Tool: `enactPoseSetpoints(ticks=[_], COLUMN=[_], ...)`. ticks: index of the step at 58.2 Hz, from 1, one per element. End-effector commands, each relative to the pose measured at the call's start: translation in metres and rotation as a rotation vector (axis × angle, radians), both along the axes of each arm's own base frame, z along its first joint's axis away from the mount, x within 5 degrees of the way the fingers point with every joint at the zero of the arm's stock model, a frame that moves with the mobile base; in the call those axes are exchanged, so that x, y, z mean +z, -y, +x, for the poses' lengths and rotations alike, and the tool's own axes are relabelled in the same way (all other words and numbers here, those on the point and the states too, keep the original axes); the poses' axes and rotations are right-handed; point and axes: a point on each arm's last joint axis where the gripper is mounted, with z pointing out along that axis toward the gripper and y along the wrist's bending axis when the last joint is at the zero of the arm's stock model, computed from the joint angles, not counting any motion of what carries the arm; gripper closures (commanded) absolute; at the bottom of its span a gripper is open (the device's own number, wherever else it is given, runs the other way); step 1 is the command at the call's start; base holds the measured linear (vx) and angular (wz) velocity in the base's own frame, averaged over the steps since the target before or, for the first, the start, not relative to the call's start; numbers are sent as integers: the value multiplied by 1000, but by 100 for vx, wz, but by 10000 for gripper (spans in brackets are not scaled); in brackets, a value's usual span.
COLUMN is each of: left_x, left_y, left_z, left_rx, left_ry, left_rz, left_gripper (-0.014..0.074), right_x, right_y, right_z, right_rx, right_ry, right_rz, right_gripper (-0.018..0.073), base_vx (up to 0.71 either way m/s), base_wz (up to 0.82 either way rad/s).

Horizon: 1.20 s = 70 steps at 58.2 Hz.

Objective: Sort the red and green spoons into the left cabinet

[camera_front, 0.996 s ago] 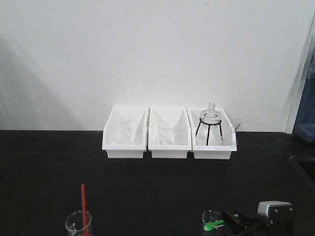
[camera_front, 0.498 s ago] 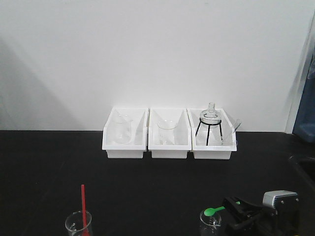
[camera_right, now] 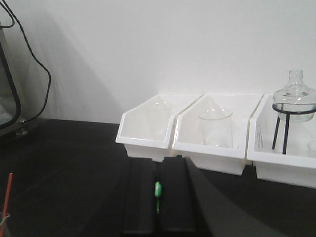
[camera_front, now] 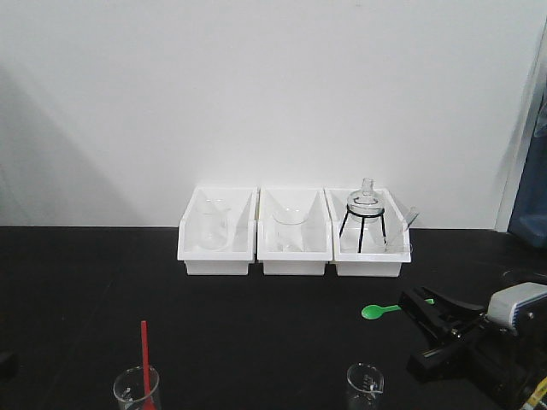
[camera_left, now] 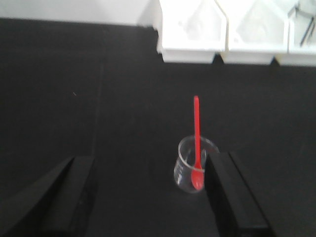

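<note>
Likely light, stiff and slippery, the green spoon [camera_front: 376,310] sits handle-clamped in the right claw [camera_front: 414,301] before the white bins [camera_front: 294,265]; the red spoon [camera_left: 196,133], also before them, awaits the released left claw's [camera_left: 153,197] high-handle pinch.

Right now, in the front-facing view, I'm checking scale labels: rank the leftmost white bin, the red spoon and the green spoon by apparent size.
1. leftmost white bin
2. red spoon, which is nearer the camera
3. green spoon

The green spoon's handle is partly hidden in the right gripper, so the order of the two spoons is unsure.
</note>
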Motion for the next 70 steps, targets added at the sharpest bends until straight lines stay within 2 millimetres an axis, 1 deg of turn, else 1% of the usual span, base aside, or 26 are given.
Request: enactPoseSetpoints(ticks=[1, 10, 15, 24, 25, 35, 53, 60, 70], left_x=[8, -18, -29, -37, -35, -42, -54, -59, -68], left_y=[7, 26, 35, 54, 56, 67, 79, 82, 83], left_z=[21, 57, 77, 114, 118, 149, 186, 194, 198], left_rx=[-11, -26, -38, -66, -68, -68, -75, -76, -77], left_ry=[105, 91, 67, 30, 34, -3, -31, -42, -72], left_rz=[-3, 10, 23, 30, 27, 8, 10, 12, 11], left_gripper=[35, 35, 35, 35, 35, 35, 35, 35, 41], right_x=[27, 31, 30, 30, 30, 29, 28, 28, 28], right_y=[1, 2, 2, 2, 2, 2, 2, 2, 2], right_z=[-5, -7, -7, -7, -7, -7, -6, -6, -6], right_rx=[2, -8, -8, 1, 2, -3, -12, -12, -12], right_ry=[120, 118, 115, 115, 116, 132, 118, 118, 120], right_rz=[32, 21, 17, 3, 2, -34, -45, -44, -48], right_gripper=[565, 565, 565, 565, 565, 565, 565, 565, 565], base_vx=[0, 0, 0, 0, 0, 0, 0, 0, 0], base_wz=[0, 0, 0, 0, 0, 0, 0, 0, 0])
